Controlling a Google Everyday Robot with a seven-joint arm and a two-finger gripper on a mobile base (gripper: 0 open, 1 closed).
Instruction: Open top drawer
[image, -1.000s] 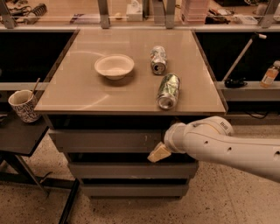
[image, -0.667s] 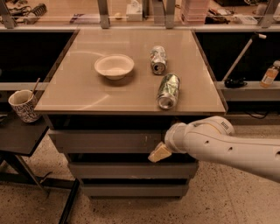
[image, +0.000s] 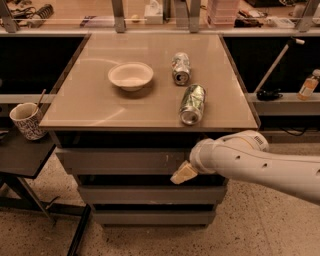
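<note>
Tabletop (image: 100, 102) unchanged; end effector (image: 183, 173) still at top drawer (image: 120, 161) face.

On surface (image: 100, 110): bowl (image: 130, 75) left of centre; can (image: 180, 68) to its right; second can (image: 192, 103) nearer the front edge. Beneath: top drawer (image: 120, 161), end effector (image: 183, 173) at its lower right edge. Off left, lower: mug (image: 26, 120).

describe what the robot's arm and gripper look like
The arm is a smooth white rounded tube dotted with small dark holes, bulging near its end. The gripper is a pale tan wedge, sitting at the lower edge of the top drawer face.
</note>
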